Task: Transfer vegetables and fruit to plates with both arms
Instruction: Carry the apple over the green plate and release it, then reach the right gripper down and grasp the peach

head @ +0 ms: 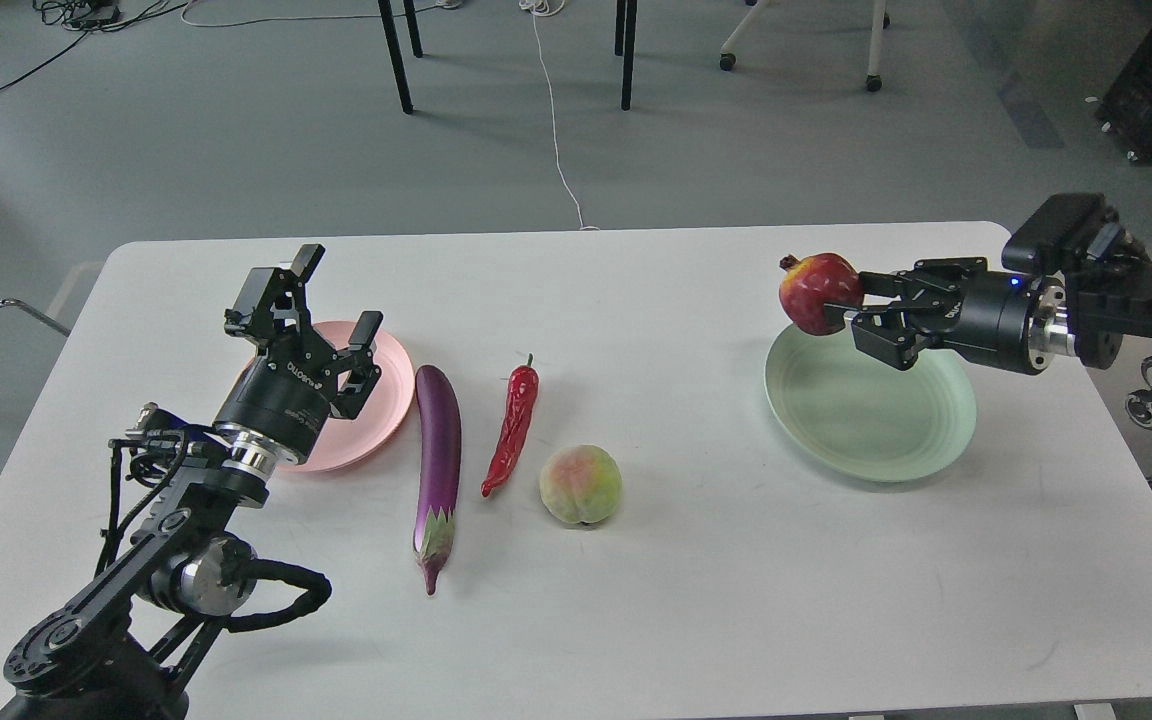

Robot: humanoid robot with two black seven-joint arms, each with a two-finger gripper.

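White table point(636, 620) holds the eggplant point(438, 450), chili point(513, 428) and peach point(581, 485) in a row. Right gripper point(848, 310) clamps the pomegranate point(818, 292) above the green plate point(871, 410) (far rim); left gripper point(336, 300), fingers spread, hovers over the pink plate point(386, 400).

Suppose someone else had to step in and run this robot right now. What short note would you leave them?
Right gripper: shut on the pomegranate, held over the far-left rim of the green plate, not yet set down.
Left gripper: open, holding nothing, in front of the pink plate.
On the table, between the plates: eggplant, chili pepper and peach.
Done: nothing lies on either plate yet.
Left: release the pomegranate onto the green plate, then move the eggplant, chili pepper and peach to plates.
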